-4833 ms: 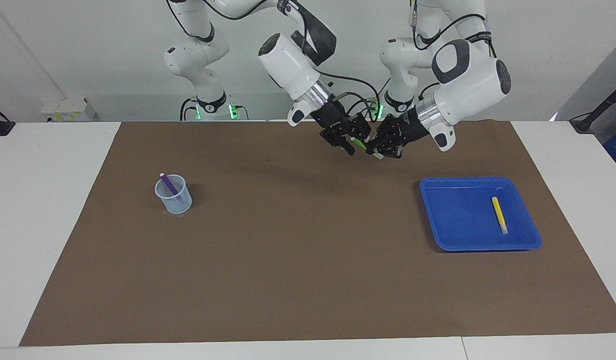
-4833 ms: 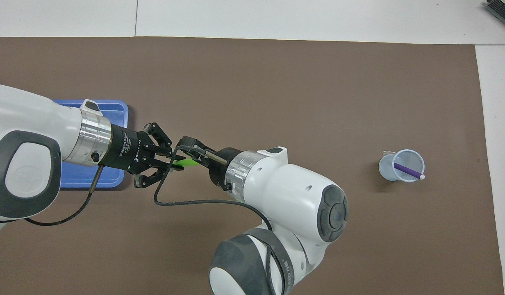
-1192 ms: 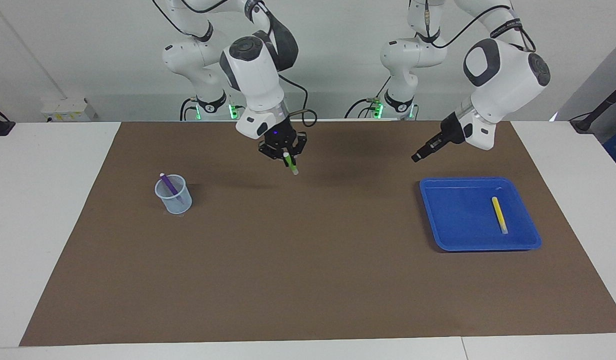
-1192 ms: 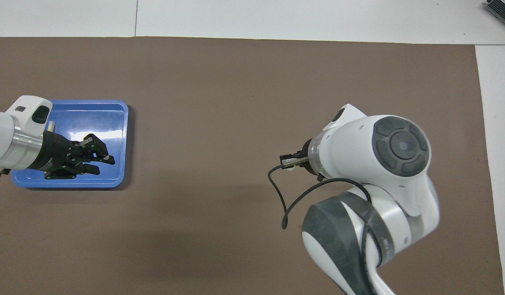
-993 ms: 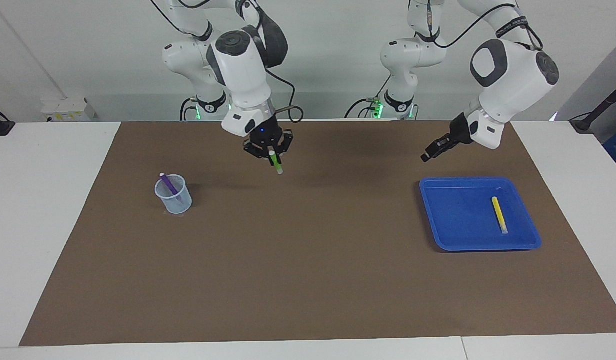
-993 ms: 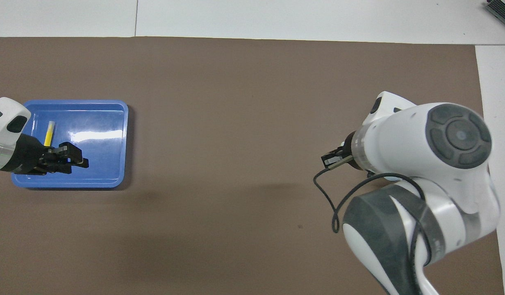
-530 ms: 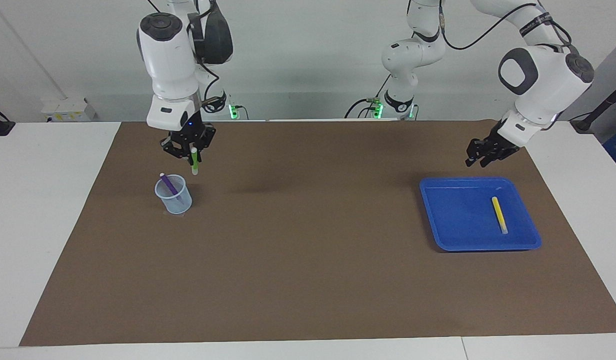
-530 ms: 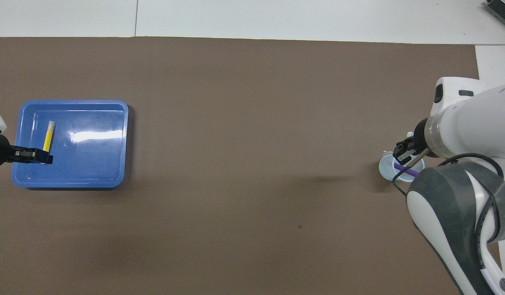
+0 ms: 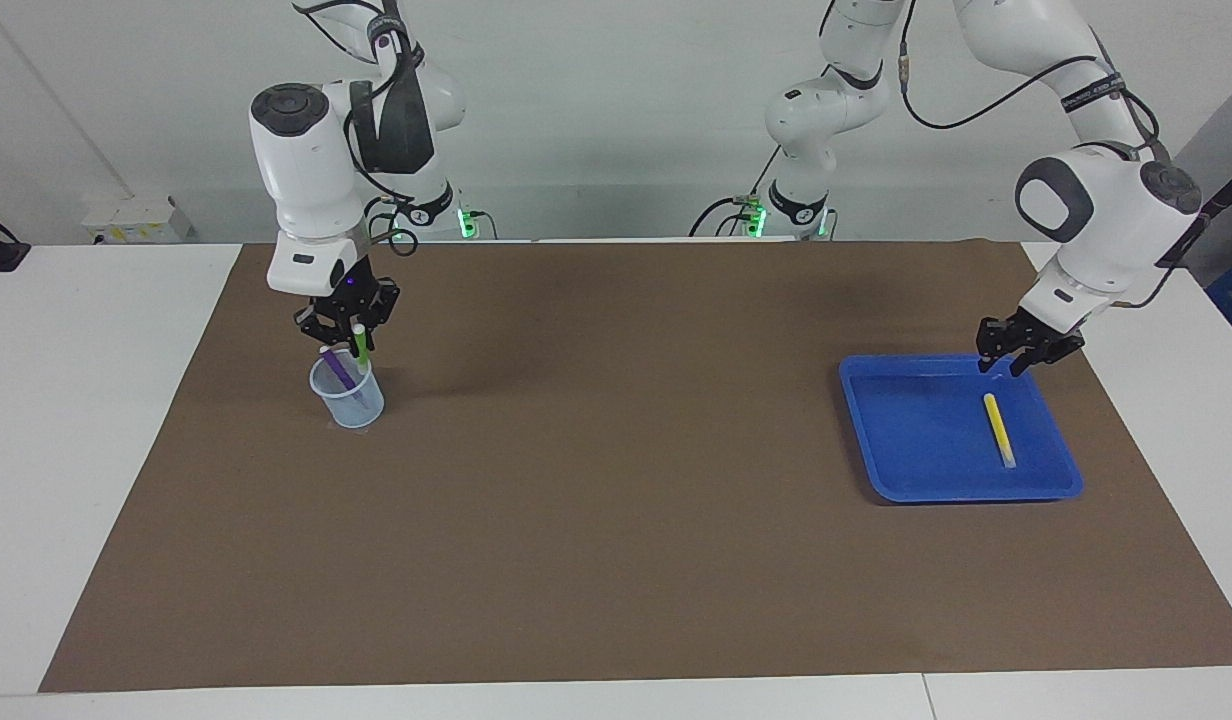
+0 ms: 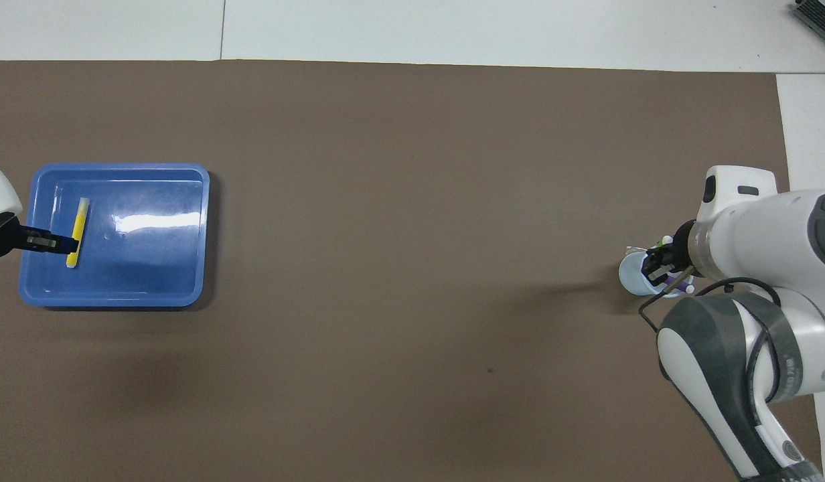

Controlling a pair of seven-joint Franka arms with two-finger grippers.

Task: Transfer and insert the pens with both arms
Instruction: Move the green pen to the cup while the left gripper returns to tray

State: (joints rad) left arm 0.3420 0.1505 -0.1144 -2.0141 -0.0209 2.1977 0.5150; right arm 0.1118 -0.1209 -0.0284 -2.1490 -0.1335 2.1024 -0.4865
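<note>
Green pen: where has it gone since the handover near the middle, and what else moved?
The right gripper carried the green pen to the clear cup and is lowering it in, still gripped. The left gripper let go and swung out over the blue tray, above the yellow pen. The purple pen, cup, tray and yellow pen stayed put.

Three pens [image 9: 998, 429], one cup [image 9: 348, 394], one tray [image 9: 906, 430], two arms [image 9: 311, 190].

Right claw [image 9: 357, 340] clamped — left claw [image 9: 1012, 361] parted
</note>
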